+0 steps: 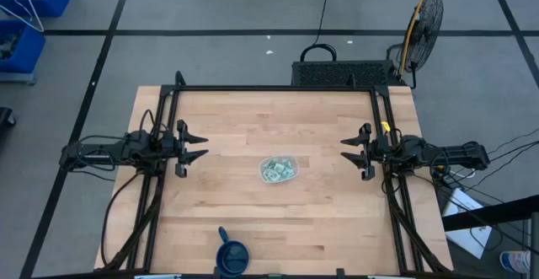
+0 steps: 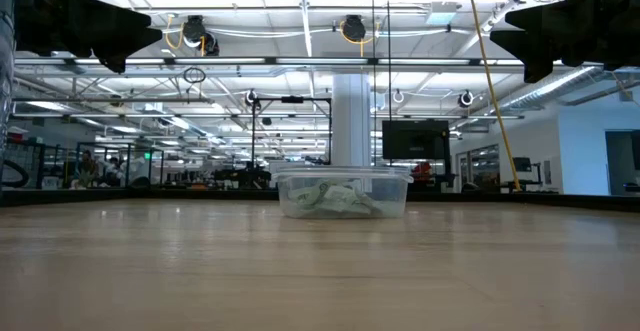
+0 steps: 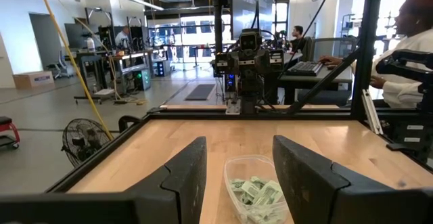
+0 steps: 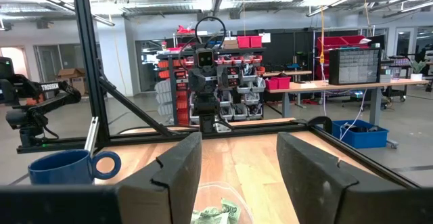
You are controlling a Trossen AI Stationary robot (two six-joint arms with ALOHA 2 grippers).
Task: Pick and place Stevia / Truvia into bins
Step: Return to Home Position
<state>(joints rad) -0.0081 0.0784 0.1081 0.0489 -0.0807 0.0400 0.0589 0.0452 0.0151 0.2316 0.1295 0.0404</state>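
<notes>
The Stevia sachets point(image 1: 278, 173) lie in a loose, crumpled heap inside the clear plastic tub point(image 1: 261, 169), which stands near the middle of the wooden worktop point(image 1: 253, 220). The high view shows no sachet outside the tub, so the placing looks done.

The left gripper point(image 1: 200, 145) hangs above the worktop's left side and the right gripper point(image 1: 345, 150) above its right side. Both are well apart from the tub and point toward it. Each has its fingers partly open and holds nothing.

The sachets are probably very light, thin, soft paper that bends and creases easily. One lying flat gives little to grip, so a raised edge or corner, pinched across the short side, is the best hold. The tub looks thin-walled and light, and would likely slide on the smooth wood if nudged. A dark blue cup point(image 1: 233, 256) stands at the near edge, well clear.
</notes>
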